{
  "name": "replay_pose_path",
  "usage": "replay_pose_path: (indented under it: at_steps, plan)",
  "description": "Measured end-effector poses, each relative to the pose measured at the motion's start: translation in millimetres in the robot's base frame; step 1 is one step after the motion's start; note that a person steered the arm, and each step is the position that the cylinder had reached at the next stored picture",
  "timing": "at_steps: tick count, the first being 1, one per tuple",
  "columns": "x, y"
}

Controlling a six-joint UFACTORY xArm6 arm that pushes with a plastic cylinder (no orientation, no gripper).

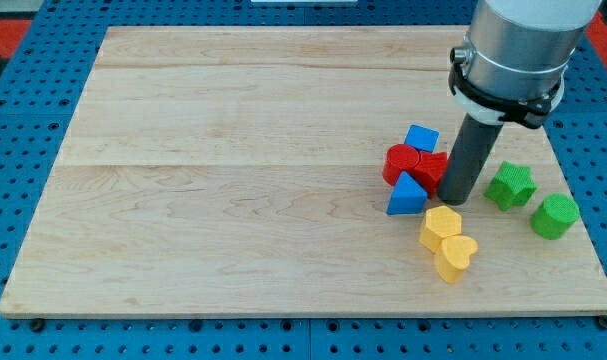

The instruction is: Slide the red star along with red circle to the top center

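The red circle [401, 163] and the red star [431, 169] lie side by side at the board's right middle, touching each other. A blue cube [421, 138] sits just above them and a blue triangle [406, 194] just below. My tip [455, 200] stands at the red star's right edge, touching or nearly touching it, to the view's right of the whole cluster.
A yellow hexagon [442, 224] and a yellow heart [456, 256] lie just below my tip. A green star [511, 185] and a green cylinder [555, 215] lie to the right. The wooden board [233, 150] sits on a blue pegboard.
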State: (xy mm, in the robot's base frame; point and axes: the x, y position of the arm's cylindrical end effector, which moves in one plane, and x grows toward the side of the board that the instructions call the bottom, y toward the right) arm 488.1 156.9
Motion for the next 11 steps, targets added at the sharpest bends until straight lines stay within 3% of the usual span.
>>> replay_pose_path:
  at_steps: [1, 3, 4, 6, 7, 11]
  plan:
    - [-14, -2]
    - [-45, -123]
    - [-55, -136]
    - [-1, -114]
    - [-7, -88]
    - [-37, -82]
